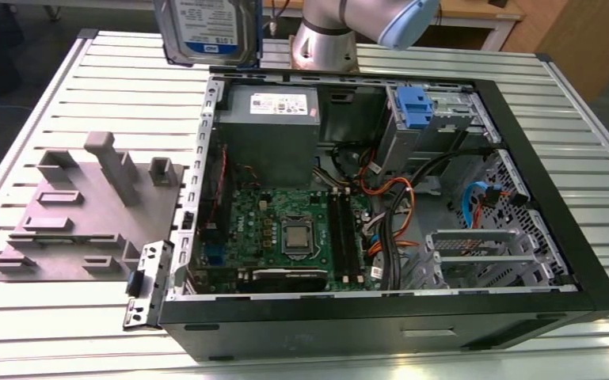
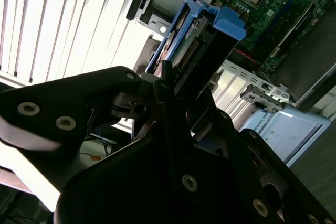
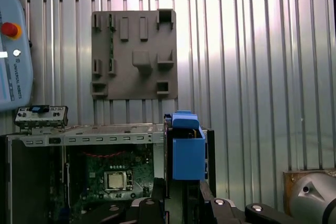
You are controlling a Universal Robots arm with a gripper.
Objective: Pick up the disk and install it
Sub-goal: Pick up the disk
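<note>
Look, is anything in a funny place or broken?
The disk isn't inside the computer: the gripper holds it up in the air, beyond the computer's far wall in the exterior view. The computer lies open on its side, insides showing. Nothing looks spilled or broken.

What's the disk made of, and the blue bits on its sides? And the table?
The disk looks like silvery metal with a glossy paper label: grey edges, white-and-blue sticker. Its blue rails look like smooth moulded plastic. The table seems ribbed, shiny metal, probably aluminium.
</note>
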